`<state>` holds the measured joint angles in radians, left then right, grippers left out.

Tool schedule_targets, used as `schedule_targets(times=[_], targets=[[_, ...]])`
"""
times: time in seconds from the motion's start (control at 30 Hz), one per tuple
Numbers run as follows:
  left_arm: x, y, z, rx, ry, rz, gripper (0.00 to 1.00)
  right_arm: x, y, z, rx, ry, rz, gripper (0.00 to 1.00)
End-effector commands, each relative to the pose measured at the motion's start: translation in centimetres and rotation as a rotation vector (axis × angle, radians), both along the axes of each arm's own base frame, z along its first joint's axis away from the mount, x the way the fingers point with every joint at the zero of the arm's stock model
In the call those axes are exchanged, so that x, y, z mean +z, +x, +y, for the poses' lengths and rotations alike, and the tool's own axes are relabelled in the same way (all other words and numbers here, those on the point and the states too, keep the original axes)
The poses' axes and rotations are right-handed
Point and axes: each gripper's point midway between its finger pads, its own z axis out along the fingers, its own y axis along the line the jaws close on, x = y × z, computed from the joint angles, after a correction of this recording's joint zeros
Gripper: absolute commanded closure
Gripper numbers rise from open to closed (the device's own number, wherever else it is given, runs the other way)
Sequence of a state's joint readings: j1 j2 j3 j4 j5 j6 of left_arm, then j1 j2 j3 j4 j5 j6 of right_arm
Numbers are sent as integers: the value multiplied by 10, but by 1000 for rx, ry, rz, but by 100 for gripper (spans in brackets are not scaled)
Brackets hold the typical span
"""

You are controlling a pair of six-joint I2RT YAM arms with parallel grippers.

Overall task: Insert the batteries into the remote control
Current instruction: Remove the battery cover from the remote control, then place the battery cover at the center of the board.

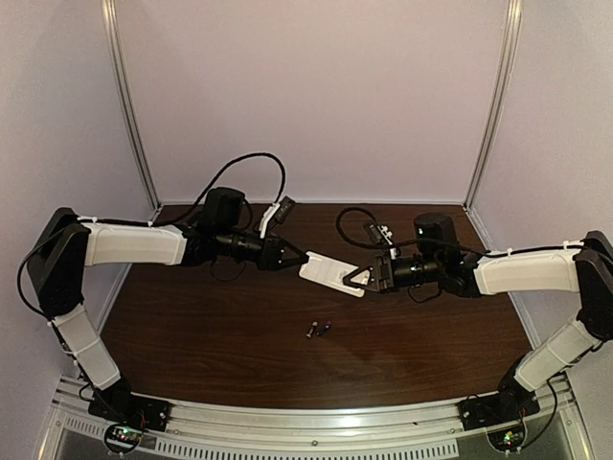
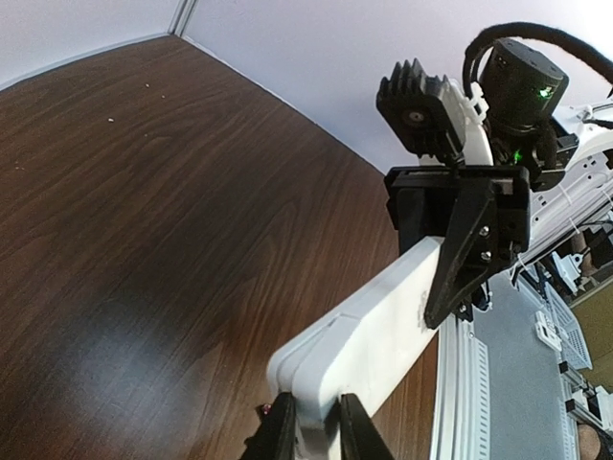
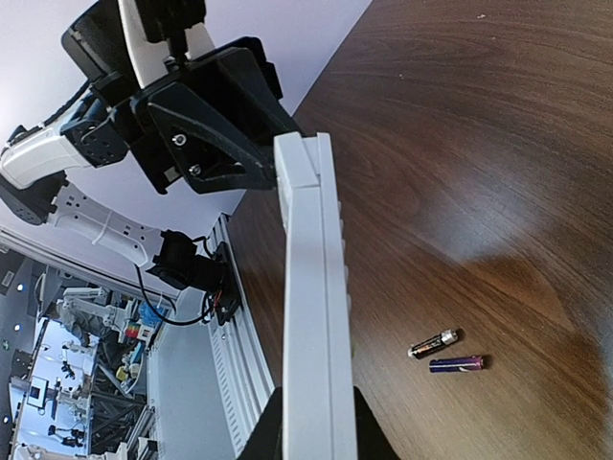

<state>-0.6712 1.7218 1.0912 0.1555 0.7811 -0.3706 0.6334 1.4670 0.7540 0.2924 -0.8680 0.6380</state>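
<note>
The white remote control (image 1: 330, 272) hangs in the air over the middle of the brown table (image 1: 220, 345), held at both ends. My left gripper (image 1: 305, 259) is shut on its left end; in the left wrist view the fingers (image 2: 280, 426) press both faces of the remote control (image 2: 374, 335). My right gripper (image 1: 362, 280) is shut on the right end. The right wrist view shows the remote control (image 3: 311, 316) edge-on, with small buttons along one side. Two batteries (image 1: 318, 330) lie side by side on the table below, one dark (image 3: 434, 343) and one purple (image 3: 457, 363).
Black cables (image 1: 251, 163) loop over the back of the table behind both wrists. Pale enclosure walls with metal posts (image 1: 130, 115) close the back and sides. A slotted metal rail (image 1: 316, 436) runs along the near edge between the arm bases.
</note>
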Motion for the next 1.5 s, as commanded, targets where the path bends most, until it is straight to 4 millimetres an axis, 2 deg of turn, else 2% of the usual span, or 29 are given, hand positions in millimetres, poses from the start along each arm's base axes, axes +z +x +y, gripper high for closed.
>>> schedule_targets(times=[0.0,0.2,0.53,0.77,0.93,1.03,1.13,1.23,1.47], targets=[[17,-10,-11,-76,-57,-44,82,-6,18,-1,-71,-54,-27,100],[19,-10,-10,-65,-63,-49,87,-9,19,-3,-75,-75,-32,100],[7,-4,-8,-53,-47,-17,97,4,15,0,-50,-24,-43,100],[28,9,19,-3,-106,-33,100,4,14,-14,-50,-12,-42,100],[36,12,25,0,-129,-37,100,4,14,-23,-50,-14,-46,100],[22,25,38,69,-103,1,100,-3,19,-34,-85,-45,-42,100],[-8,38,58,157,-60,99,100,-9,23,-46,-111,-72,-41,100],[-35,37,67,198,-4,158,100,-11,19,-53,-100,-77,-38,100],[-84,28,75,230,73,290,100,-19,-1,-56,-43,-69,-7,100]])
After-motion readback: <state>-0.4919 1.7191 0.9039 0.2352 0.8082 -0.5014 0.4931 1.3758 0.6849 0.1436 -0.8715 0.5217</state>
